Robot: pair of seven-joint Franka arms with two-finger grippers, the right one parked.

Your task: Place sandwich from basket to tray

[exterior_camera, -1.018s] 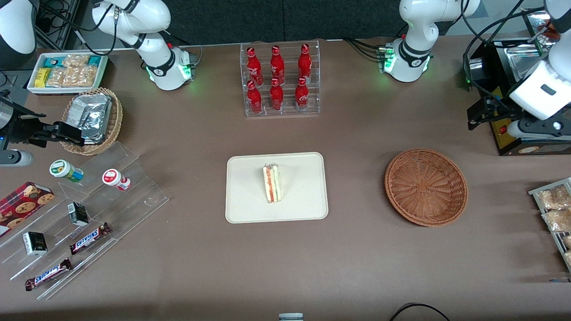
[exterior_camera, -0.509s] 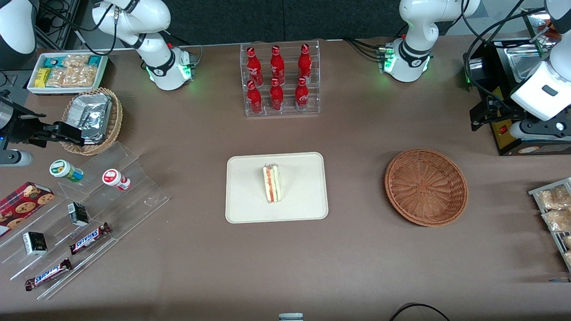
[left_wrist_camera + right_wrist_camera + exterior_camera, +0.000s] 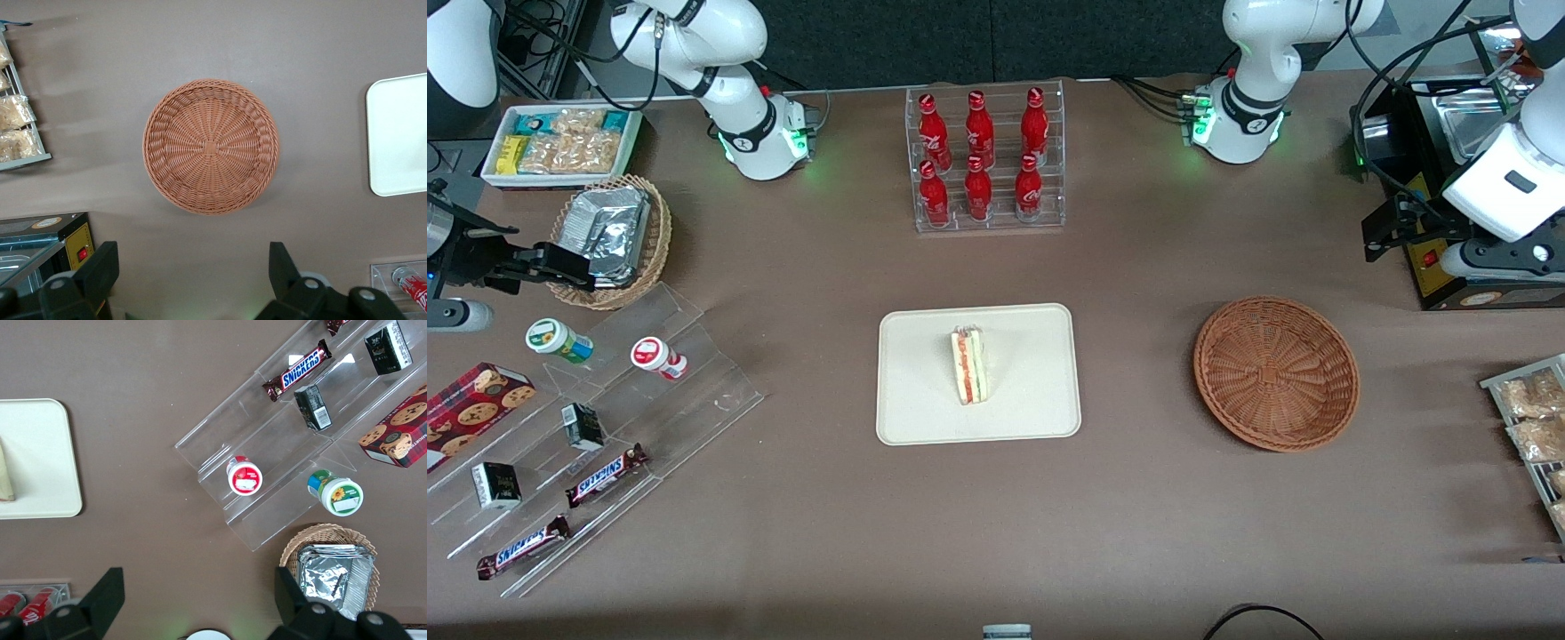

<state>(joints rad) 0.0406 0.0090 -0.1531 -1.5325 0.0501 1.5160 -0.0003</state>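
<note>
A: Where is the gripper (image 3: 190, 280)?

B: Raised near the working arm's end of the table, fingers spread wide apart, holding nothing. Over the last second it has barely drifted.

A: And the sandwich (image 3: 970, 364)?

B: Resting on the tray (image 3: 1032, 413), near its middle, unmoved in that time. The basket (image 3: 1276, 373) sits well apart from the tray, nothing in it.

A: So?

B: The placement looks done; the arm seems retired. The bottle rack (image 3: 985, 160) stands farther from the camera than the tray.
</note>
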